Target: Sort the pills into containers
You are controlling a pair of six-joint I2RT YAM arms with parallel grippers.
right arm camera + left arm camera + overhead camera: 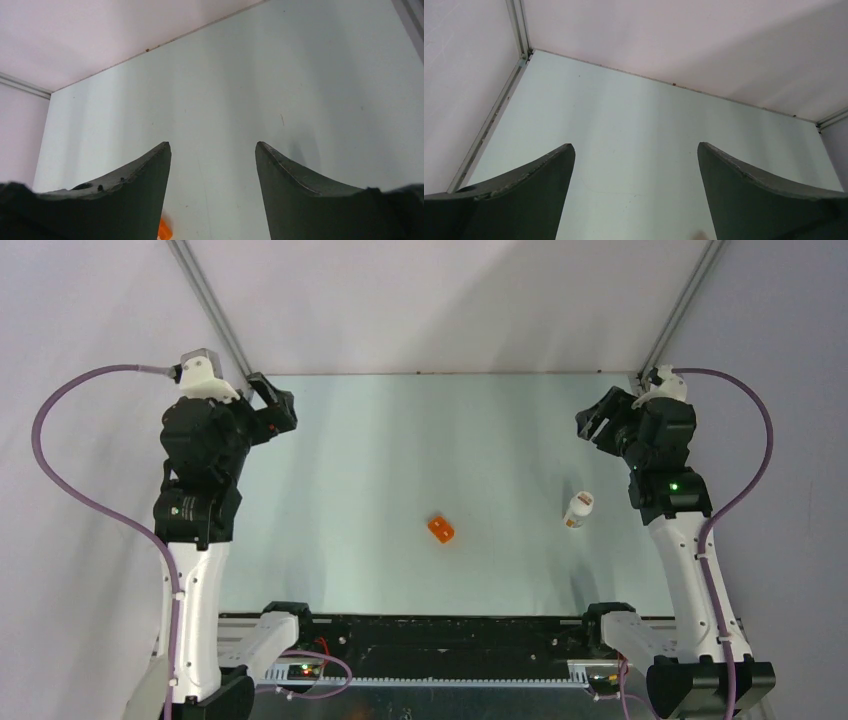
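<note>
Left gripper point(635, 145) and right gripper point(212, 143) both hold nothing, jaws spread apart. The right wrist view catches a sliver of the orange block point(165, 231). Only the top view places it in the middle of the table point(400, 440), with the white pill bottle point(578, 509) to its right.

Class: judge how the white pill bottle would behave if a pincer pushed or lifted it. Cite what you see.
The white pill bottle is cylindrical, so on its side it would probably roll when nudged. It looks small beside the right arm, so it is likely light and easily knocked over. Its smooth-looking round wall may slip when squeezed.
</note>
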